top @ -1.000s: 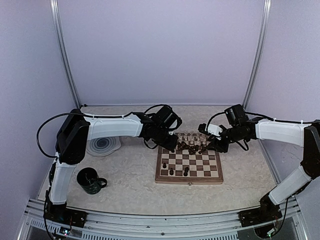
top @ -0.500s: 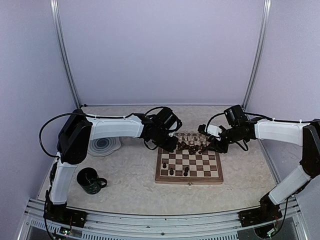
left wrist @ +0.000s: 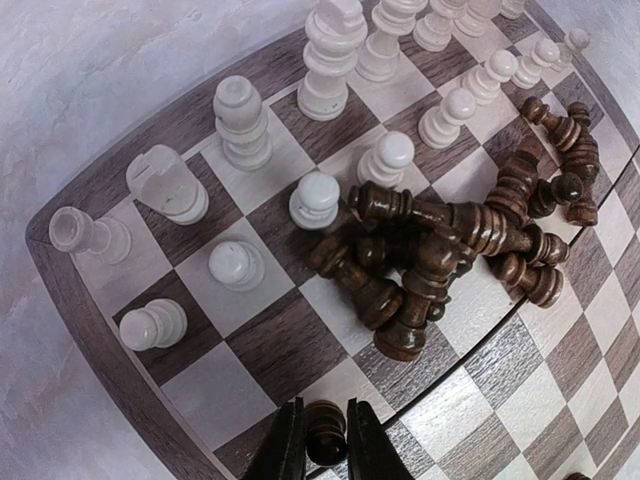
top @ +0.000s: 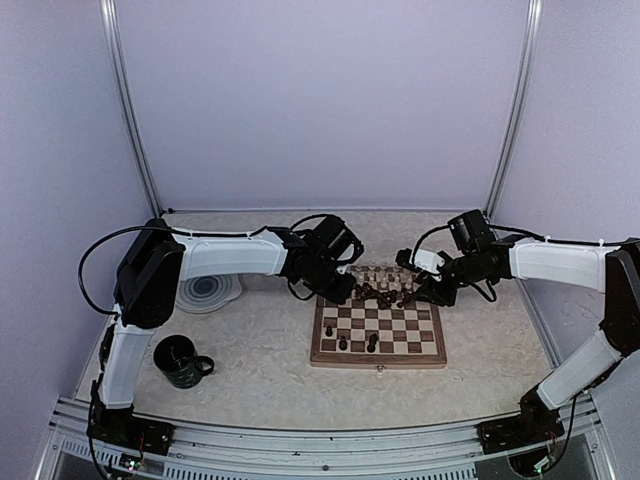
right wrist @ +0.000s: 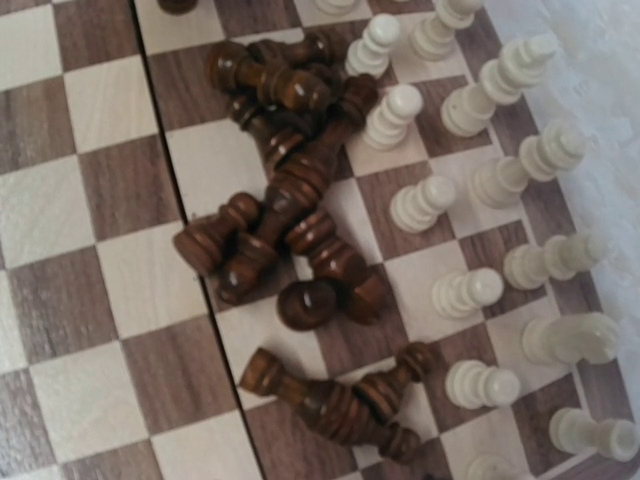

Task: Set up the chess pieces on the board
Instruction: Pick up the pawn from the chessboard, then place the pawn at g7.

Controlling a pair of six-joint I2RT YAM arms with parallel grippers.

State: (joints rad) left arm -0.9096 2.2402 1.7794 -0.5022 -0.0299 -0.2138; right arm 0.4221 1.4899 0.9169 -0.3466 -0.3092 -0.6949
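Note:
The board (top: 378, 362) lies in the middle of the table. Cream chess pieces (top: 380, 272) stand in rows along its far edge. A pile of dark pieces (top: 385, 292) lies toppled just in front of them. A few dark pieces (top: 372, 343) stand nearer the front. My left gripper (top: 343, 290) is over the board's far left corner. In the left wrist view it (left wrist: 326, 445) is shut on a dark pawn (left wrist: 326, 432), above the board (left wrist: 190, 105), near the dark pile (left wrist: 440, 250). My right gripper (top: 425, 290) hovers over the far right corner. Its fingers do not show in the right wrist view, which shows the dark pile (right wrist: 290, 200) and cream pieces (right wrist: 470, 290).
A dark green mug (top: 180, 362) stands at the front left. A round grey swirl-patterned plate (top: 207, 292) lies left of the board, under the left arm. Metal frame posts and pale walls close in the back and sides.
Almost nothing; both arms have shifted only very slightly over the board's far edge.

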